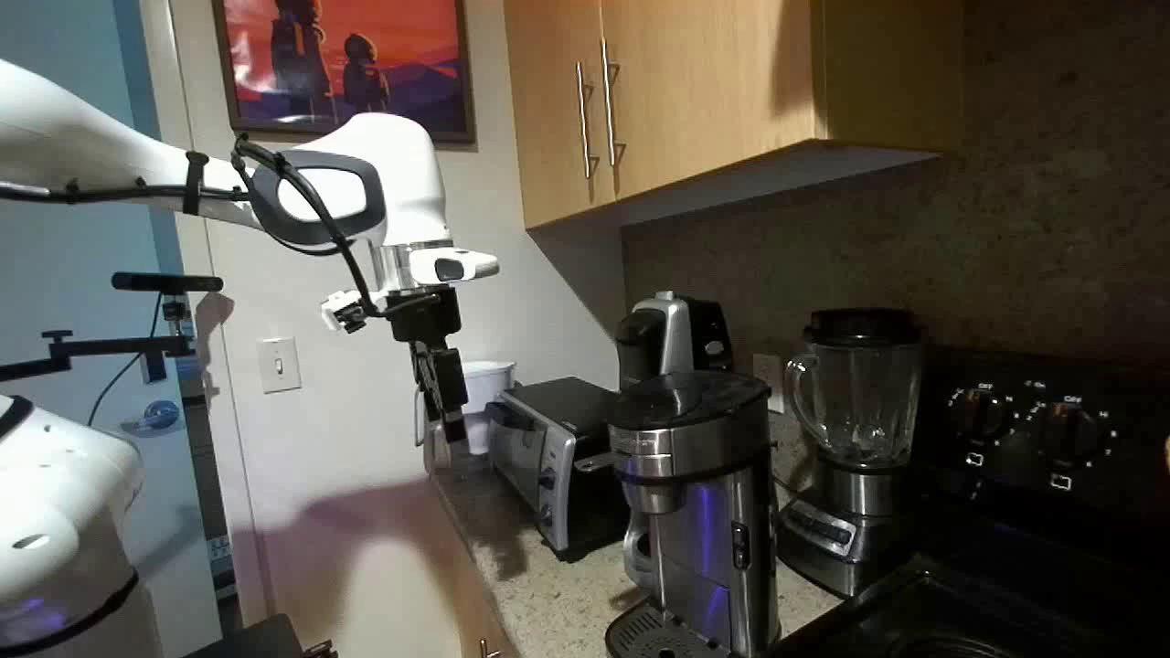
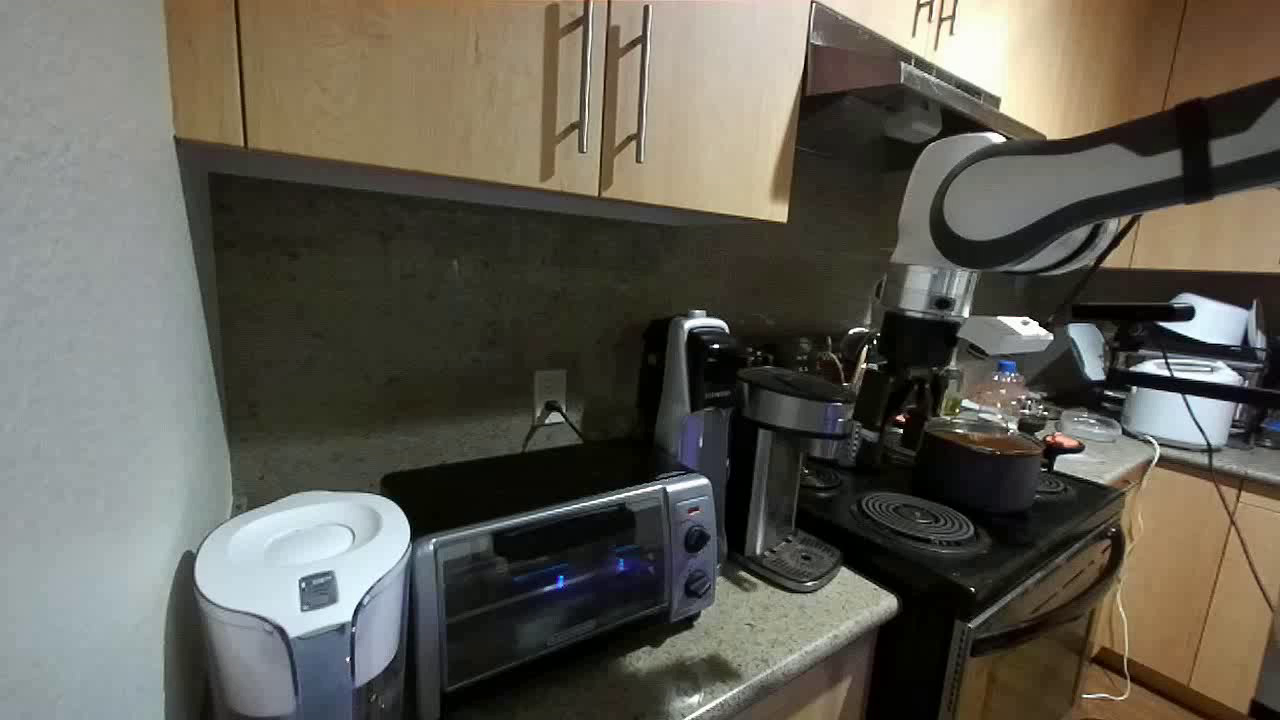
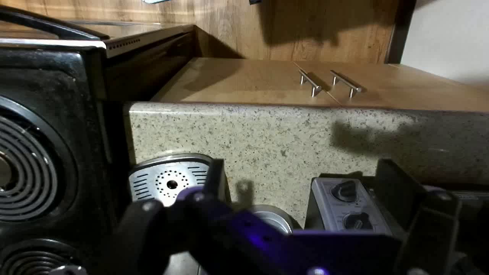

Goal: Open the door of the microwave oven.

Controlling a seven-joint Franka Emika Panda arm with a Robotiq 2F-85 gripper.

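Two dark fingers [image 3: 216, 176] stand wide apart on the gripper [image 3: 301, 168]. The toaster oven [image 2: 560, 560] sits apart from it, lower and to the left in an exterior view, its glass door [image 2: 555, 600] closed; in the wrist view the oven's control panel [image 3: 348, 207] shows between the fingers.

Speckled counter [image 3: 267, 139]: toaster oven [image 2: 555, 575], steel coffee maker [image 1: 699, 521], blender [image 1: 857, 448].
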